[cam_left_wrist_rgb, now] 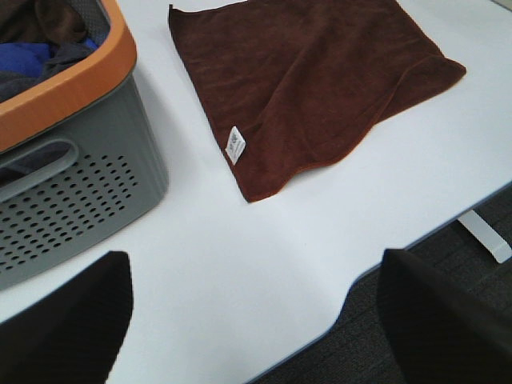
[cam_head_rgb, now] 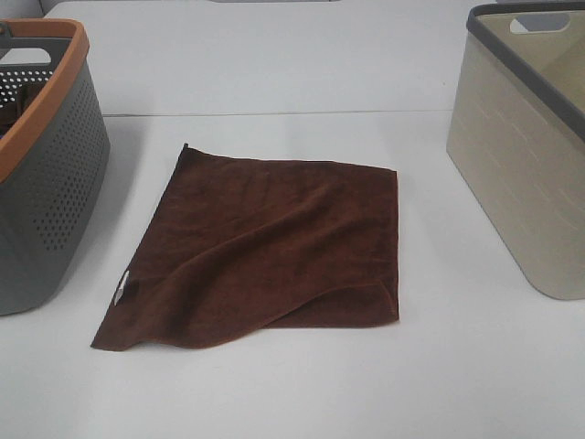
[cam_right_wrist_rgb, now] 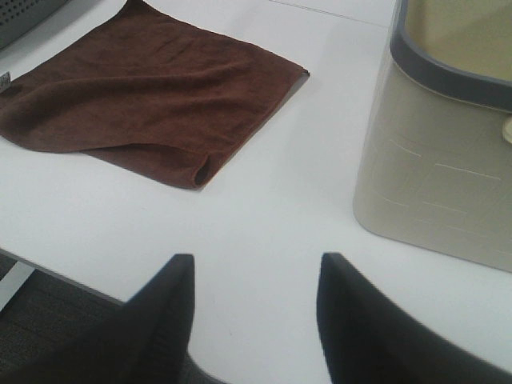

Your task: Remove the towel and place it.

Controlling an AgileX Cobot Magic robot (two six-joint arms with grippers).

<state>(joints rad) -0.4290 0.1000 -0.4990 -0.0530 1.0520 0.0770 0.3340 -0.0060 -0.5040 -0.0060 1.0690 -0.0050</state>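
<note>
The dark brown towel (cam_head_rgb: 260, 247) lies spread flat on the white table (cam_head_rgb: 302, 393) between the two baskets, with its small white tag (cam_head_rgb: 122, 289) at its left edge. It also shows in the left wrist view (cam_left_wrist_rgb: 308, 88) and the right wrist view (cam_right_wrist_rgb: 144, 88). My left gripper (cam_left_wrist_rgb: 252, 320) is open and empty, hanging over the table's front edge near the grey basket. My right gripper (cam_right_wrist_rgb: 252, 320) is open and empty over the front edge, between the towel and the beige basket. Neither gripper shows in the high view.
A grey perforated basket with an orange rim (cam_head_rgb: 41, 174) stands at the left and holds clothes (cam_left_wrist_rgb: 36, 48). A beige basket with a grey rim (cam_head_rgb: 526, 155) stands at the right. The table's front edge (cam_left_wrist_rgb: 416, 240) runs close to both grippers.
</note>
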